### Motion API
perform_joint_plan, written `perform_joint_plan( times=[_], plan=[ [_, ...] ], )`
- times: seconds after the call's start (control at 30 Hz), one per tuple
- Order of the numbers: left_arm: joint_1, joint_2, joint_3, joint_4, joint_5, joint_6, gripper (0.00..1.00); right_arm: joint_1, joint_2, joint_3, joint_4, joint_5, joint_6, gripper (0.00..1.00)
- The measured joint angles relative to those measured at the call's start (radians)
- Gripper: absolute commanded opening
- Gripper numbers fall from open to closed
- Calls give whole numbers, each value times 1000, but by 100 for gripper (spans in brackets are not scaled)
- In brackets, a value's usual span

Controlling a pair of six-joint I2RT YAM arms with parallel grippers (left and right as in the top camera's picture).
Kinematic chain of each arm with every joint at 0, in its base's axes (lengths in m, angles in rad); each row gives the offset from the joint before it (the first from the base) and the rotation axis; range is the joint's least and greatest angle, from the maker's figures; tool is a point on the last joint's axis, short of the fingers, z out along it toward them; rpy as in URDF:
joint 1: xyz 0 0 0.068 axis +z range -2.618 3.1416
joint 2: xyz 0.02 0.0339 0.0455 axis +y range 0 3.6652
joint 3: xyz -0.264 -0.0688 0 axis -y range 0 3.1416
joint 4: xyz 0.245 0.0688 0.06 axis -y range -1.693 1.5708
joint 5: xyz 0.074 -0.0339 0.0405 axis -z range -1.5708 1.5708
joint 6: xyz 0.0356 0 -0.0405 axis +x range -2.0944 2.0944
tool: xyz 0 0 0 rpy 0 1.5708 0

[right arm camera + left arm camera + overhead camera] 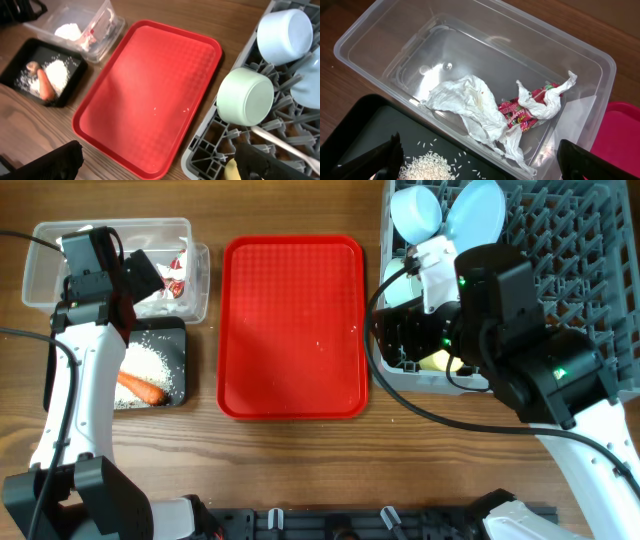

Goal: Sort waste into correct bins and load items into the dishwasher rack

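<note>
From above, the clear tub [50, 270] sits at the far-left corner of the table [290, 450]. The shallower black tray [180, 385] lies just nearer, apparently to keep dry litter apart from food scraps. The rice grains [152, 363] and the orange carrot [140, 388] lie in the tray. The flat red serving tray [292, 325] fills the middle, bare but for a few pale specks. The grey rack [590, 270] stands along the right edge, its upright pegs propping the pale blue bowl [416, 213] and the pale blue plate [476, 210] near its far side. The left arm [85, 380] reaches over the tub, and the right arm [520, 330] over the rack's near-left corner. In the left wrist view, the left hand [477, 150] is spread wide and holds nothing, hovering above the tub, whose thin glossy walls let the wood show through. Inside rest the soft, creased white tissue [465, 100] and the shiny, crinkled red-and-white wrapper [520, 112], touching each other. In the right wrist view, the right hand [160, 160] is likewise wide and empty at the rack's edge. The smooth pale green bowl [245, 96] sits mouth-down over the pegs, likely so it drains. The slim white spoon [280, 140] lies slantwise across the grid beside the yellow cup [231, 170], which is only partly visible. A small brown bit [32, 65] lies by the carrot's end. Sorting and loading look about finished.
</note>
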Motion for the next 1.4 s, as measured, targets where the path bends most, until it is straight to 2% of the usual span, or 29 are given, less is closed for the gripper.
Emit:
perform_joint_plan(
  times=[0.43,0.57,0.73,0.9,0.97,1.07,1.17,1.4],
  plan=[
    [0,0,0,0,0,0,100,-22,3,0,-45,95,-55,100],
    [0,0,0,0,0,0,100,-146,-11,-48,92,123,-73,100],
    [0,0,0,0,0,0,100,-258,-167,-339,410,133,-85,100],
    [0,0,0,0,0,0,100,-321,-532,-830,892,142,-93,100],
    [0,0,0,1,0,0,100,-334,-677,-1004,1000,143,-95,100],
    [0,0,0,0,0,0,100,-350,-872,-1215,1034,142,-97,100],
    [0,0,0,0,0,0,100,-362,-1011,-1330,1035,142,-97,100],
    [0,0,0,0,0,0,100,-368,-1179,-1452,1021,142,-100,100]
  ],
)
